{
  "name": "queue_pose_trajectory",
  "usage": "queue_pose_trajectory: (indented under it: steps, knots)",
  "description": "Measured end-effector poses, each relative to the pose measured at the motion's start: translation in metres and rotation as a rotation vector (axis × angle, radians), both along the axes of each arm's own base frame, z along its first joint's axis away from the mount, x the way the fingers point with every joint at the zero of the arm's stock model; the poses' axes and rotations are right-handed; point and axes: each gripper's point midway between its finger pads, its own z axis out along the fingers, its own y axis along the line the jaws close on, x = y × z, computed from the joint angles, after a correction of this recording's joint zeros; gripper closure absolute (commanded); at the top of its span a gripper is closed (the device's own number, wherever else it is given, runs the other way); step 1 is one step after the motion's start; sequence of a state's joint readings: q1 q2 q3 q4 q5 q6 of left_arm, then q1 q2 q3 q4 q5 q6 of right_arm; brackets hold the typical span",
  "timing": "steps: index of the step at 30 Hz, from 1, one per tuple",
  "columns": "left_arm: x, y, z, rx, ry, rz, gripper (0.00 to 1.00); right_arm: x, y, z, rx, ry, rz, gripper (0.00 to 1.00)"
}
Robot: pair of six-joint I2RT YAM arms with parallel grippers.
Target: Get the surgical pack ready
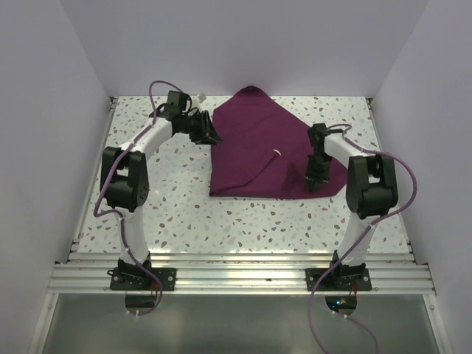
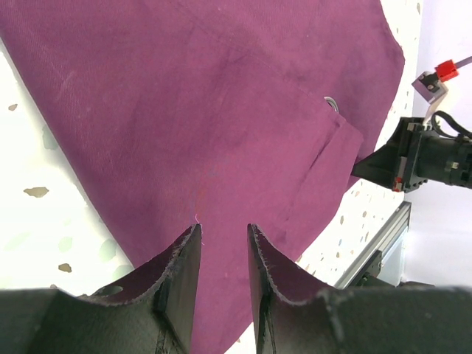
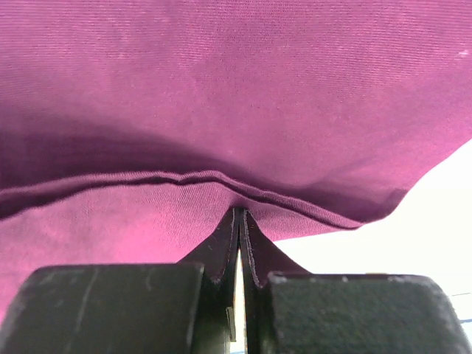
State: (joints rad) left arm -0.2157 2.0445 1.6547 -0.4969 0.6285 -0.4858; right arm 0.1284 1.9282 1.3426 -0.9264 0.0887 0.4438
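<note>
The surgical pack shows only as a plum-purple cloth [image 1: 251, 147], folded over on itself on the speckled table. In the left wrist view the cloth [image 2: 206, 110] fills most of the frame, with a small silver ring [image 2: 331, 103] near a folded edge. My left gripper [image 1: 209, 133] hovers at the cloth's left edge. Its jaws [image 2: 223, 228] are open with nothing between them. My right gripper [image 1: 316, 181] is at the cloth's right front part. It [image 3: 240, 212] is shut, its tips empty and close to the hemmed edge of the cloth [image 3: 221, 88].
The speckled white table [image 1: 184, 214] is enclosed by white walls at the left, back and right. An aluminium rail [image 1: 236, 276] runs along the near edge where both arm bases are bolted. The right gripper's black body [image 2: 420, 158] shows in the left wrist view.
</note>
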Motion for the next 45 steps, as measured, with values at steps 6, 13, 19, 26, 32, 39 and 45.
queue_pose_trajectory:
  steps: [6,13,19,26,32,39,45]
  knots:
    - [0.001,0.003,0.001,-0.001,0.002,0.005,0.65,0.004,-0.003,-0.007,0.015,-0.011,-0.041,1.0]
    - [0.001,0.003,0.0,-0.022,0.001,0.002,0.65,0.046,-0.036,0.009,-0.014,-0.223,-0.222,0.97]
    - [-0.009,0.003,-0.014,-0.029,0.046,0.003,0.65,0.077,-0.08,0.035,-0.072,-0.435,-0.417,0.69]
    - [-0.02,0.005,-0.029,-0.024,0.089,0.005,0.65,0.068,-0.151,0.017,-0.126,-0.408,-0.597,0.45]
    - [-0.02,0.005,-0.029,-0.024,0.09,0.006,0.65,0.064,-0.172,0.002,-0.139,-0.374,-0.593,0.38]
    - [-0.02,0.005,-0.03,-0.019,0.094,0.01,0.65,0.089,-0.171,-0.005,-0.103,-0.403,-0.538,0.51]
    - [-0.022,0.008,-0.033,0.001,0.103,0.016,0.65,0.099,-0.165,-0.005,-0.051,-0.434,-0.523,0.93]
